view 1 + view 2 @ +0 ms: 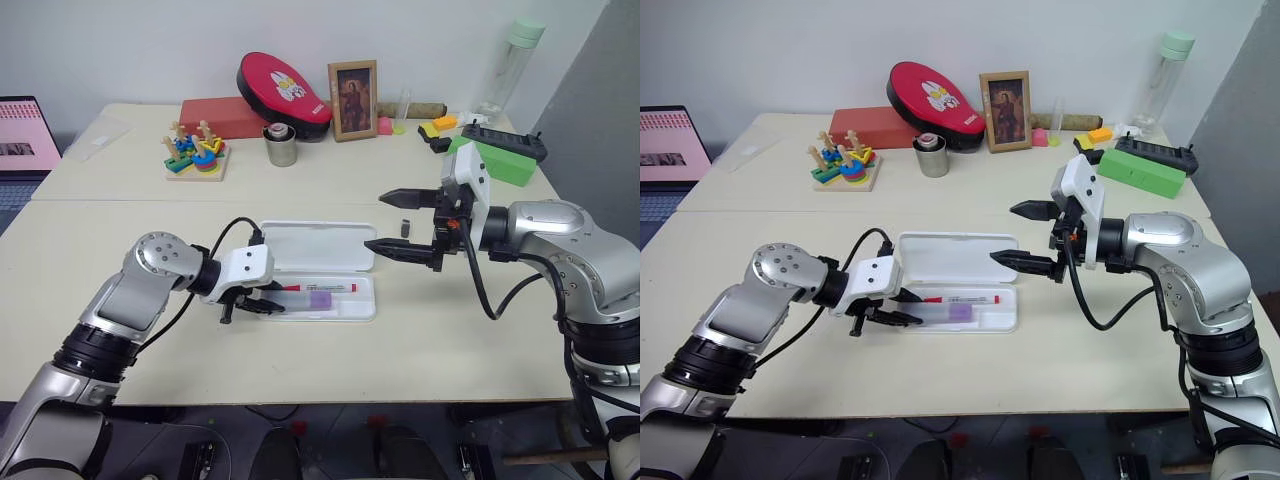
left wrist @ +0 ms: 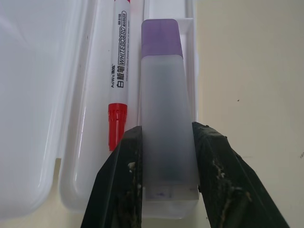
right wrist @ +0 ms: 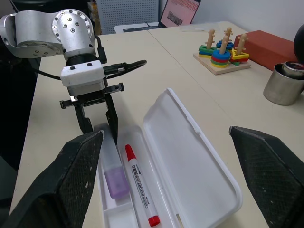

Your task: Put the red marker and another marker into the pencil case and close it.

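Observation:
The white pencil case [image 1: 365, 305] lies open on the near table, its lid [image 1: 315, 245] folded flat behind the tray. The red marker [image 1: 320, 288] lies along the tray. Beside it, on the near side, is the lavender marker [image 2: 164, 114], purple cap pointing away from my left gripper [image 1: 268, 298]. That gripper's fingers [image 2: 128, 166] press on both sides of its translucent barrel at the tray's left end. My right gripper [image 1: 376, 221] hovers open above the table just right of the lid, holding nothing.
Along the back stand a red oval case [image 1: 283, 92], a red box [image 1: 222, 115], a wooden stacking toy [image 1: 195, 152], a metal cup [image 1: 281, 146], a photo frame [image 1: 353, 100], a green block [image 1: 500, 160] and a bottle [image 1: 510, 65]. A laptop [image 1: 25, 135] sits far left.

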You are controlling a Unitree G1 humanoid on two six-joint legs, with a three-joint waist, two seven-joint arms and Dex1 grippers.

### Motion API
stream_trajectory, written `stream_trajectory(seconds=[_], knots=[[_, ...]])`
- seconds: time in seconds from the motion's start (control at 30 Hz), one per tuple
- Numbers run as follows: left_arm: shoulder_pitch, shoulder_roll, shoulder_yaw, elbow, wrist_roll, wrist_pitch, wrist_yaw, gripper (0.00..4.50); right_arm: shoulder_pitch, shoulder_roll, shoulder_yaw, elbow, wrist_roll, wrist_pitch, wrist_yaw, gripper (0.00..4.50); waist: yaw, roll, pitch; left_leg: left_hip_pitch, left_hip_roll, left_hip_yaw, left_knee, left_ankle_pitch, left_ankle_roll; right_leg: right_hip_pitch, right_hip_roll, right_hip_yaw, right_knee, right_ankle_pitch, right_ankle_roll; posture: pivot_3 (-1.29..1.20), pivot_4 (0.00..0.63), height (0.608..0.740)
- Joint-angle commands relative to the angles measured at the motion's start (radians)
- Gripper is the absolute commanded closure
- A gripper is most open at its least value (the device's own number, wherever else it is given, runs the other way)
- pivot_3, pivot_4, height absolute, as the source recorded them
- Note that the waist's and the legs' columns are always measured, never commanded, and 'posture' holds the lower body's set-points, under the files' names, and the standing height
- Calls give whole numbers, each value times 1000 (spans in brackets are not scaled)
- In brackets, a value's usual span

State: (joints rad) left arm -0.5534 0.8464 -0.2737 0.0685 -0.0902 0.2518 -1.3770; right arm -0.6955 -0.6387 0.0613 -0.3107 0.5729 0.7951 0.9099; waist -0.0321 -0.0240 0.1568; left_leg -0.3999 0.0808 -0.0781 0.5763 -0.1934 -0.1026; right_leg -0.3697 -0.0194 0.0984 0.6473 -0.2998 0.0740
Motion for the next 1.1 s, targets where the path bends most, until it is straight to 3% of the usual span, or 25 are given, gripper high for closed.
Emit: stream_trajectory(seconds=[0.03,0.33,0.4,0.87,1.1], knots=[[-23,-5,-4,-3,11,-17,-5,3312,-6,-1,-16,-43,18,1,-8,0,0,0,0,0,0,0,0,0,0,0,0,0,0,0,0,0,150,740],[-39,-25,-12,20,22,-12,-19,3312,0,-1,-20,-50,21,6,-15,0,1,0,0,0,0,0,0,0,0,0,0,0,0,0,0,0,150,740],[-46,-32,-13,25,24,-10,-18,2612,2,-1,-20,-49,21,5,-16,0,1,0,0,0,0,0,0,0,0,0,0,0,0,0,0,0,150,740],[-56,-76,33,6,-30,47,4,75,10,8,-23,-31,4,13,-50,0,0,0,0,0,0,0,1,0,0,0,0,0,1,0,0,0,150,740],[-43,-309,205,-99,-177,163,298,18,-25,91,-42,139,-108,108,-316,0,1,-2,-2,0,0,-1,3,0,0,2,0,0,1,0,0,0,150,740]])
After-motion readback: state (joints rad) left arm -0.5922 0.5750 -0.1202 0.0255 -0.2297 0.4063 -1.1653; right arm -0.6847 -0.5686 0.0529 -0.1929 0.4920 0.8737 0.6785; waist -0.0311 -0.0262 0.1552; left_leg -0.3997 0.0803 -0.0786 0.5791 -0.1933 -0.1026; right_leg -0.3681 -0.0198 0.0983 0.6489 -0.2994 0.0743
